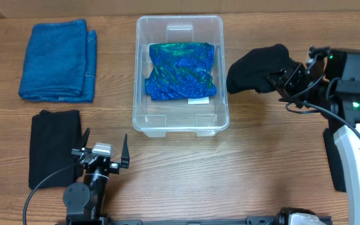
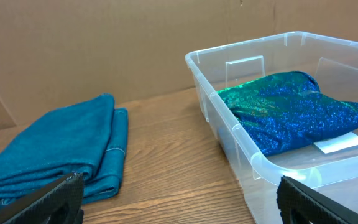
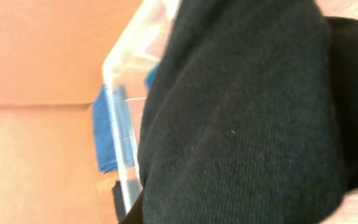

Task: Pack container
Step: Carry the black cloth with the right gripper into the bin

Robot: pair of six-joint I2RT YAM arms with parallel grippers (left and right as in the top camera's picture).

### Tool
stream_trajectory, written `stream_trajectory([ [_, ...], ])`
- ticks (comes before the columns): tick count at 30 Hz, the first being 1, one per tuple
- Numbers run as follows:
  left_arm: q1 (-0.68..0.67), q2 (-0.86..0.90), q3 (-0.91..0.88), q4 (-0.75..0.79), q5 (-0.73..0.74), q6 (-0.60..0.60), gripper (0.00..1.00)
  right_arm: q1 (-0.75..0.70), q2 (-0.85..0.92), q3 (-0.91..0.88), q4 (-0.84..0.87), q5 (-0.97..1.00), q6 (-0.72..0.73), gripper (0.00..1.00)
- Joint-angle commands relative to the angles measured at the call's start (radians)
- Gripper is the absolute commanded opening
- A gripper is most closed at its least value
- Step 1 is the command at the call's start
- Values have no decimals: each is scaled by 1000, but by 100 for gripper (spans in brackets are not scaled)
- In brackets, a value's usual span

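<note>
The clear container (image 1: 144, 75) stands at the table's middle with a shiny blue-green cloth (image 1: 182, 70) inside, over its white label (image 1: 197, 100). It also shows in the left wrist view (image 2: 229, 134) with the cloth (image 2: 297, 112). My right gripper (image 1: 279, 81) is shut on a bunched black cloth (image 1: 255, 69), held just right of the container's right wall. That black cloth (image 3: 247, 118) fills the right wrist view and hides the fingers. My left gripper (image 1: 102, 152) is open and empty near the front edge, left of the container.
A folded blue towel (image 1: 58, 59) lies at the back left, also in the left wrist view (image 2: 48, 152). A folded black cloth (image 1: 54, 147) lies at the front left, next to my left gripper. A brown wall stands behind the table.
</note>
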Motion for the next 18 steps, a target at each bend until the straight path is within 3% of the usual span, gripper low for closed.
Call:
stream_trajectory([
  [1,5,-9,-3,-2,-3,14,100,14,-24,114,-17,-188,-79,4],
  [7,5,-9,-3,-2,-3,14,100,250,-26,155,3,-208,-106,4],
  [12,5,-9,-3,-2,-3,14,100,446,0,155,-89,88,-114,4],
  [18,5,-9,-3,-2,-3,14,100,553,159,155,-93,200,-182,4],
])
